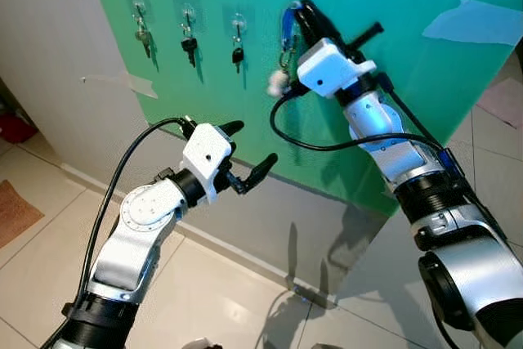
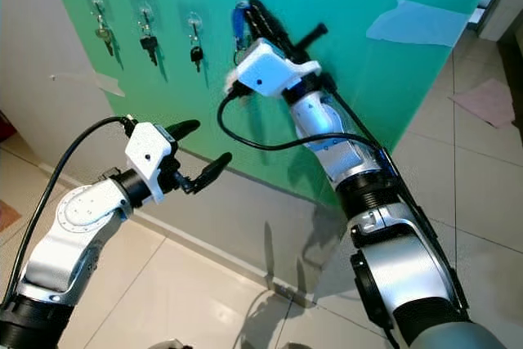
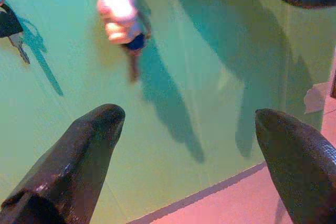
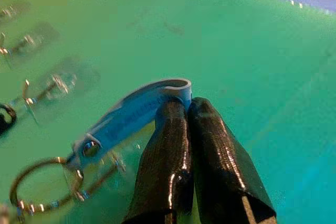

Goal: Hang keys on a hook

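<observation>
Right tool (image 1: 304, 12) is pinching the blue key strap (image 4: 128, 116) shut against the green board (image 1: 392, 79), ring (image 4: 39, 184) trailing toward seven o'clock; left tool (image 1: 249, 149) is idling open.

A green board (image 1: 425, 112) stands against a pale grey wall (image 1: 49, 55). A light blue patch of tape (image 1: 470, 22) is stuck near the board's upper right corner. The floor (image 1: 212, 292) is laid with glossy cream tiles that reflect light and carry dark shadows. A brown mat (image 1: 12, 210) lies at the floor's left edge.
</observation>
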